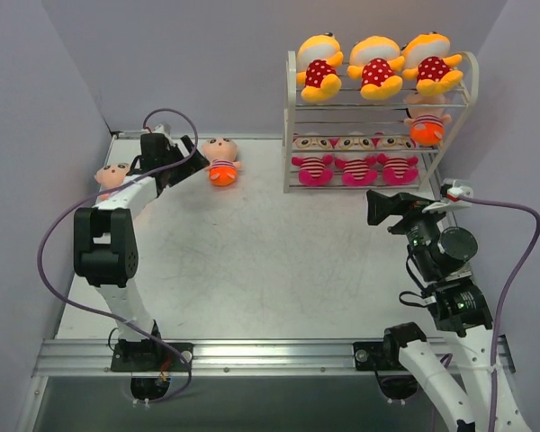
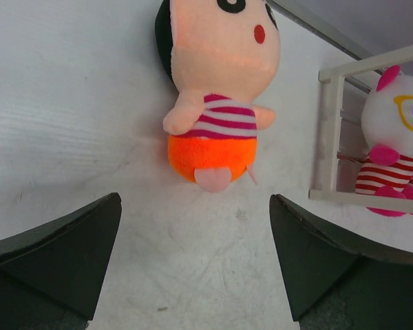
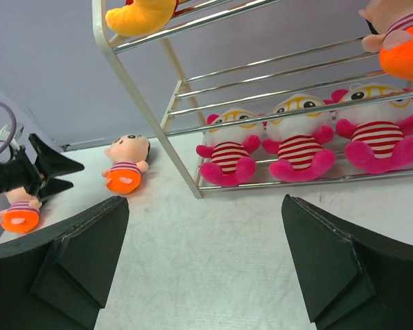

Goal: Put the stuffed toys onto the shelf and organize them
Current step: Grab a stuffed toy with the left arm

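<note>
Peach-faced doll (image 1: pixel 220 162) framed by wide-open left gripper (image 1: pixel 187 153)
Right gripper (image 1: pixel 382 207) is spread wide; open table (image 1: pixel 252 261) is seen between doll and shelf (image 1: pixel 291 117).

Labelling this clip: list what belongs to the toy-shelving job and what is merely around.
Job: shelf; three yellow dolls; three pink-striped dolls; peach-faced dolls, one shelved, two on the table.
Just around: purple cables; mounting rail.

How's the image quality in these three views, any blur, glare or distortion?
Top external: soft even light, faint shadows, no glare on the table. Left wrist: the peach-faced doll is sharp, head cropped at the top edge. Right wrist: the shelf looks tilted, its top cut off.
</note>
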{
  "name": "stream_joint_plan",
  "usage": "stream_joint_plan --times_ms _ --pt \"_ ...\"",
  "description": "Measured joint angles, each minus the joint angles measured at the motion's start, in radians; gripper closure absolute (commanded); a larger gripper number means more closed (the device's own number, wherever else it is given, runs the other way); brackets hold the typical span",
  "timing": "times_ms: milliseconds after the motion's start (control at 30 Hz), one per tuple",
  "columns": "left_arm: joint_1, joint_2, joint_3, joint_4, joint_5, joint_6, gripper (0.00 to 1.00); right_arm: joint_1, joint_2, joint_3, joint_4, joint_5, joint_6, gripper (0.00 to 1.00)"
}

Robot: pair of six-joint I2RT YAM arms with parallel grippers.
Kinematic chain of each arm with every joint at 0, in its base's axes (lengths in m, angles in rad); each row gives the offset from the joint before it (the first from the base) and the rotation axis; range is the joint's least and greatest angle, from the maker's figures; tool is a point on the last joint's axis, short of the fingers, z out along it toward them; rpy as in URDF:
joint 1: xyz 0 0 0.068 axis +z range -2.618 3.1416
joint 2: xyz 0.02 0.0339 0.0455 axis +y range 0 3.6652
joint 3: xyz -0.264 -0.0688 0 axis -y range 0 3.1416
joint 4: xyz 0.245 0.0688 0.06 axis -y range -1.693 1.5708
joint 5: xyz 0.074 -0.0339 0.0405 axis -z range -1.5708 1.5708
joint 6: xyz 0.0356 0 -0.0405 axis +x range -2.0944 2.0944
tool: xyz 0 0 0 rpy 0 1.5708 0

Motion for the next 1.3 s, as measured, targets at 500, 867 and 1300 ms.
stream_joint_plan --times_ms 500,867,1300 --pt "0.012 0.362 0.273 0.013 0.094 0.031 0.16 0.08 0.043 -0.002 -0.046 0.113 -0.089 0.01" --pt "0.017 0.441 0.288 0.185 0.219 -0.087 0.71 0.101 0.065 -0.002 -0.076 0.154 -0.109 0.01" --pt "0.01 0.41 0.138 0.395 0.251 -0.19 0.98 0.115 0.084 -0.002 -0.087 0.128 -0.125 0.01"
